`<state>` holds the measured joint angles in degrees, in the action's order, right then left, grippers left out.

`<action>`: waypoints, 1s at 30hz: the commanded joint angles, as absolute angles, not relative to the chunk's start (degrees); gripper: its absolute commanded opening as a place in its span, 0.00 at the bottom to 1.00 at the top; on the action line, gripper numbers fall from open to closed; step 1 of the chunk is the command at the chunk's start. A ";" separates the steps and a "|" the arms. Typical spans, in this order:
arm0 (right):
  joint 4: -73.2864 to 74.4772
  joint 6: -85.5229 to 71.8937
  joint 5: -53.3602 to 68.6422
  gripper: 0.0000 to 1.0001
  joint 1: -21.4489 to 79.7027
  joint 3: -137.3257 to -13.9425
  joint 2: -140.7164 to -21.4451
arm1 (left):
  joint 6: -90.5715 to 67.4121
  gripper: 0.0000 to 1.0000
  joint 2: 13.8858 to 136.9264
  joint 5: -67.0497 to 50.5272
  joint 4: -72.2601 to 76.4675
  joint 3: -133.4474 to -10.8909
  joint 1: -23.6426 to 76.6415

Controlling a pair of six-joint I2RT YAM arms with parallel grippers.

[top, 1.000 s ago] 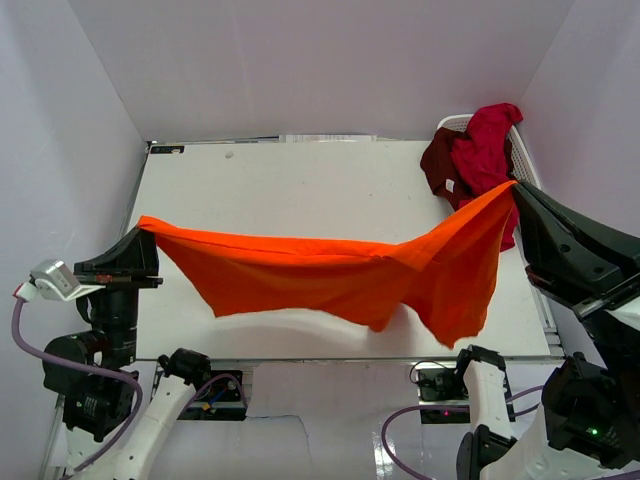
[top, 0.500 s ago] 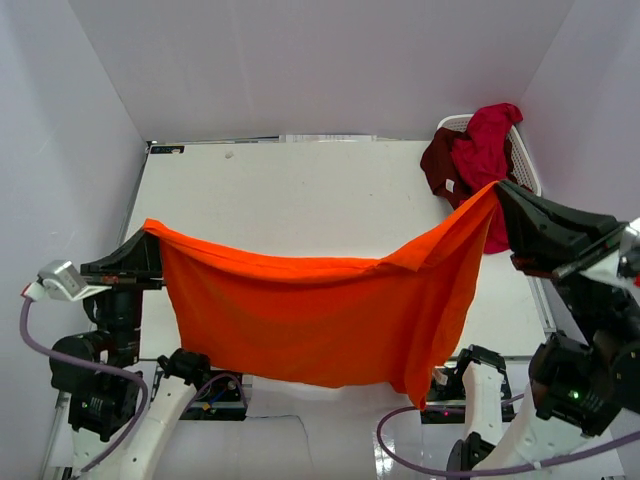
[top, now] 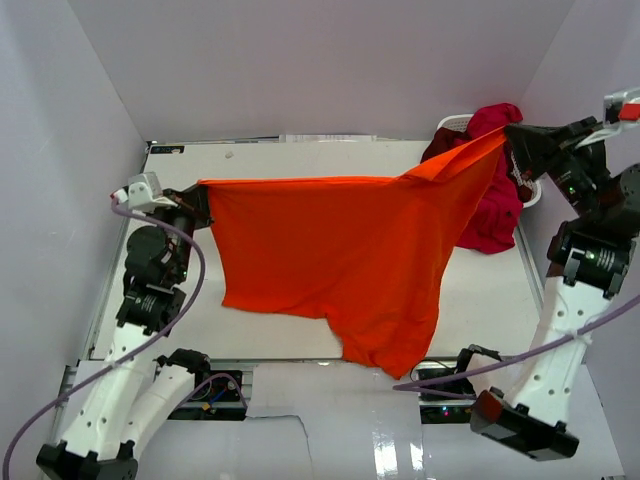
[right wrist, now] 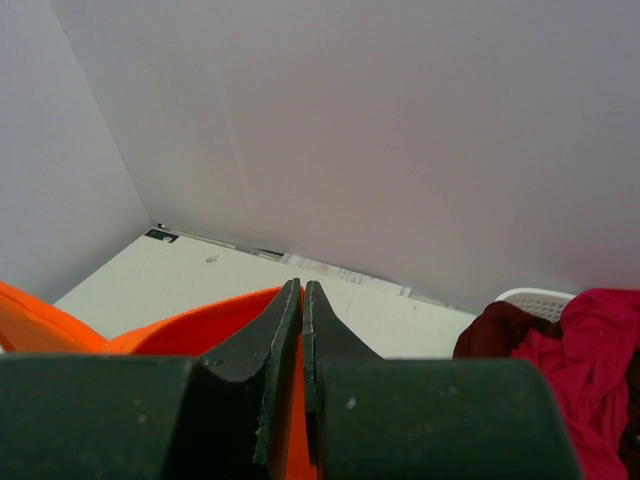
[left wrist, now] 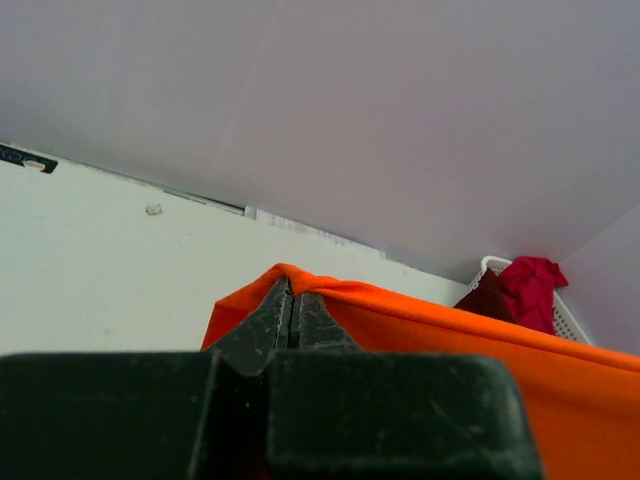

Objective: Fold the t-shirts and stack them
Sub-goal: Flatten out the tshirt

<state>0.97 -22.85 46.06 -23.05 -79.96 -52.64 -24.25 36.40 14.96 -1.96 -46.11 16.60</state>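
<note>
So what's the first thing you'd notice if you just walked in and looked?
The big bright orange t-shirt, held up and spread wide like a flag over the table. The left fingers and the right fingers each pinch one top corner of it. After that, the crimson t-shirt spilling from the white basket at the far right corner.

Bright, even, diffuse light. The bright orange cloth t-shirt throws a faint soft shadow on the white table. My left gripper blurs near its base.
</note>
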 commanded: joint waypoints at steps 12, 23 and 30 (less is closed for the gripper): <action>-4.75 -9.15 28.13 0.08 -2.12 -78.36 -83.19 | -24.17 0.00 66.77 15.57 22.93 -43.84 13.72; 2.54 -6.33 26.89 0.08 0.70 -104.73 -109.65 | -23.12 0.00 94.03 8.53 26.63 -61.06 6.51; 6.41 -3.87 24.35 0.08 3.69 -113.63 -121.45 | -22.06 0.00 107.04 7.21 29.53 -68.01 6.06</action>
<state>4.43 -5.98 26.09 2.81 -109.86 -118.80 -23.07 105.19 8.93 26.65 -64.88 6.44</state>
